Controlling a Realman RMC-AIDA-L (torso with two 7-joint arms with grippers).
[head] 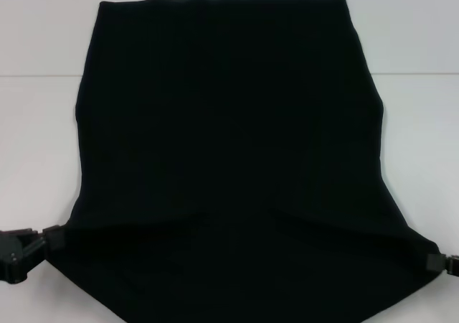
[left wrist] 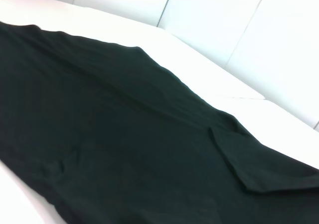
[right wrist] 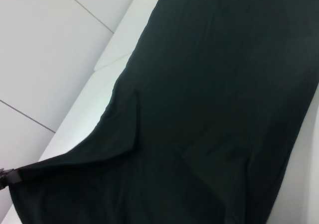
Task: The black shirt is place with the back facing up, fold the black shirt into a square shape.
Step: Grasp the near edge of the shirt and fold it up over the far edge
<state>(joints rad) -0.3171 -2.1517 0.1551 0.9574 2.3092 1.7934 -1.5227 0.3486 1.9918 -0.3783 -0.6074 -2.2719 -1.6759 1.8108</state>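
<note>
Black shirt (head: pixel 229 158) spread across the white surface (head: pixel 43 143), its near part lifted and stretched between both grippers. Left gripper (head: pixel 54 238) pinches the near left corner, fingers closed on fabric. Right gripper (head: pixel 432 261) grips the near right corner likewise, body cut off at the frame edge. Near hem runs out of view.

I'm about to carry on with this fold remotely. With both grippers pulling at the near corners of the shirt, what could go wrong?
1. The left gripper and right gripper seem to pinch only the corner tips of the black shirt; a tip could slip out.
2. The near edge sags into a point between them, so the fold may land uneven.
3. Uneven lifting could skew the shirt on the table.
</note>
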